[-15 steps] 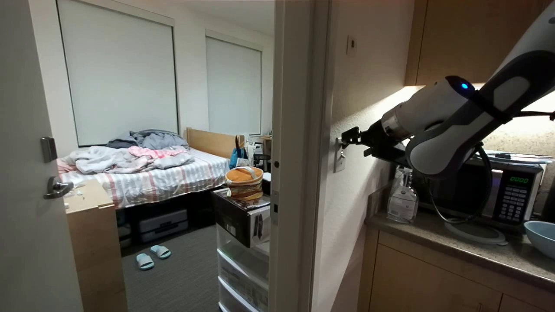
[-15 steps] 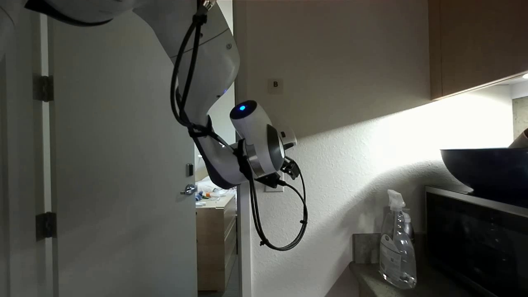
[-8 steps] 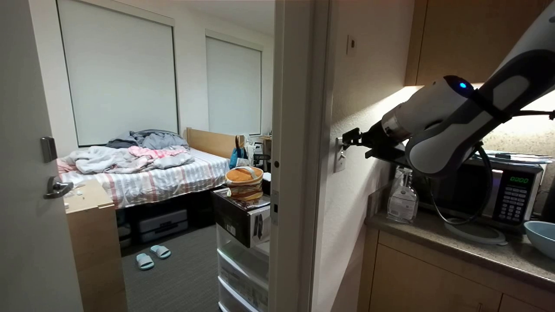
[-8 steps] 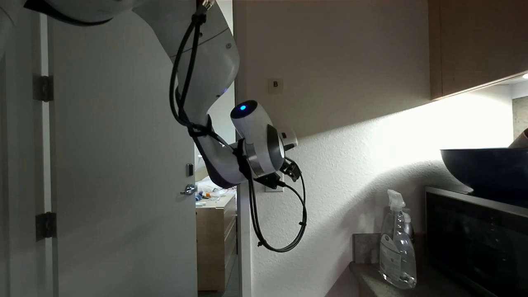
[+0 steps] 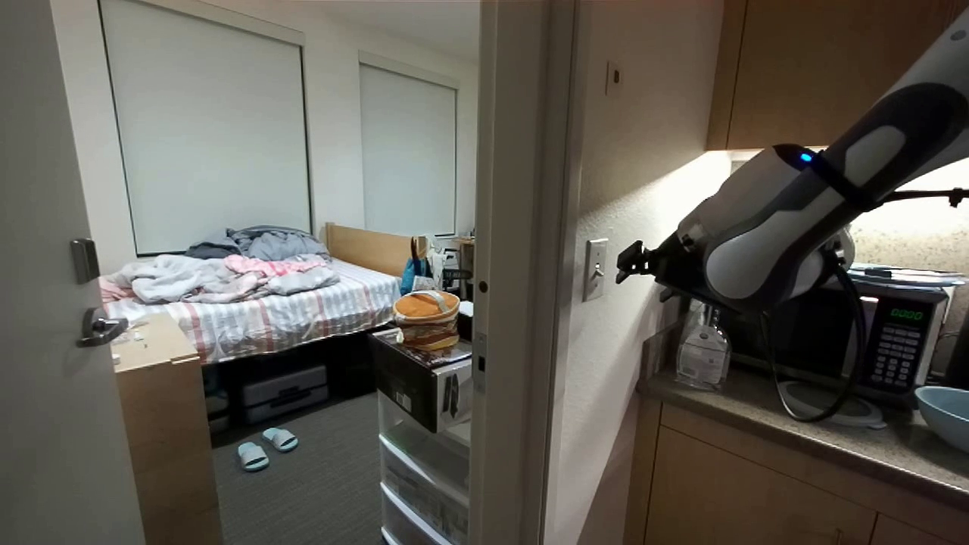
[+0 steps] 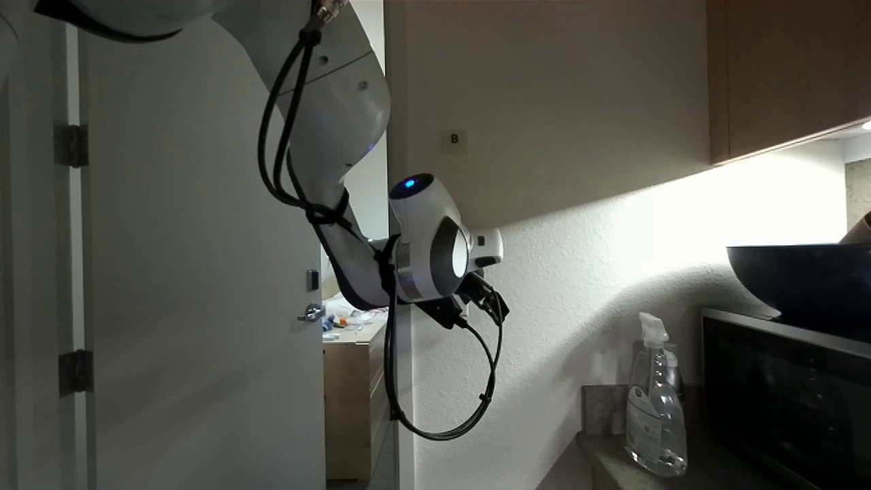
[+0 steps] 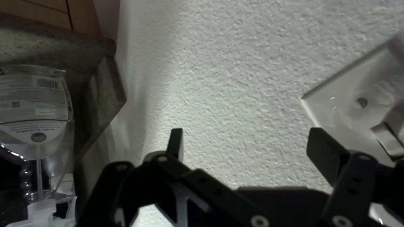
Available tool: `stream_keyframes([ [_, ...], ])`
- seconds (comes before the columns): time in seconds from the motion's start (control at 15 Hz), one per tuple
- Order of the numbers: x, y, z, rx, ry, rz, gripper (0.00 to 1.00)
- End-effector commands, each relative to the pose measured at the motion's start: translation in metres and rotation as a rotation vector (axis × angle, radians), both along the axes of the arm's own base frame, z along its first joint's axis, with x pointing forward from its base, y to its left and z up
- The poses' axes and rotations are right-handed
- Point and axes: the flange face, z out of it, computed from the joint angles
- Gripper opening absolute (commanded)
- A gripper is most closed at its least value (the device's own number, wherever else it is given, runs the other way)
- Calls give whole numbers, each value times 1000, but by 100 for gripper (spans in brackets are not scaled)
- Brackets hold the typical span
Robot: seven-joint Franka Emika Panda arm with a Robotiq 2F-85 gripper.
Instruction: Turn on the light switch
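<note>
The light switch (image 5: 594,269) is a small white upright plate on the wall beside the door frame, with a small toggle in its middle. In the wrist view the switch plate (image 7: 344,116) is at the right edge, tilted and partly cut off, with its toggle (image 7: 389,140) low on it. My gripper (image 5: 630,262) is just off the wall, beside the plate and apart from it. In the wrist view my gripper (image 7: 247,142) is open, with only bare wall between its fingers. The right finger (image 7: 326,154) overlaps the plate's lower edge in that view. I cannot tell the toggle's position.
A clear spray bottle (image 5: 704,344) stands on the counter (image 5: 757,424) below my arm, by the microwave (image 5: 897,341). A wooden cabinet (image 5: 833,76) hangs above. The door frame (image 5: 522,303) and open door (image 6: 204,272) are beside the switch.
My gripper has drawn back from the switch plate, away from the wall, and the wrist has tilted. The plate it was covering now shows fully in an exterior view.
</note>
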Motion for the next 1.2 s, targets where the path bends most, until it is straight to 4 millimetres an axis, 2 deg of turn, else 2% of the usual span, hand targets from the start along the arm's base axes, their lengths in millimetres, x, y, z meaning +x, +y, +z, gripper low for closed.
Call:
stream_keyframes([
  [0.0,2,3,0,4,-2,4,100],
  [0.53,14,13,0,-1,-54,66,100],
  [0.93,16,15,2,5,-83,108,100],
  [1.13,13,21,15,2,-108,127,100],
])
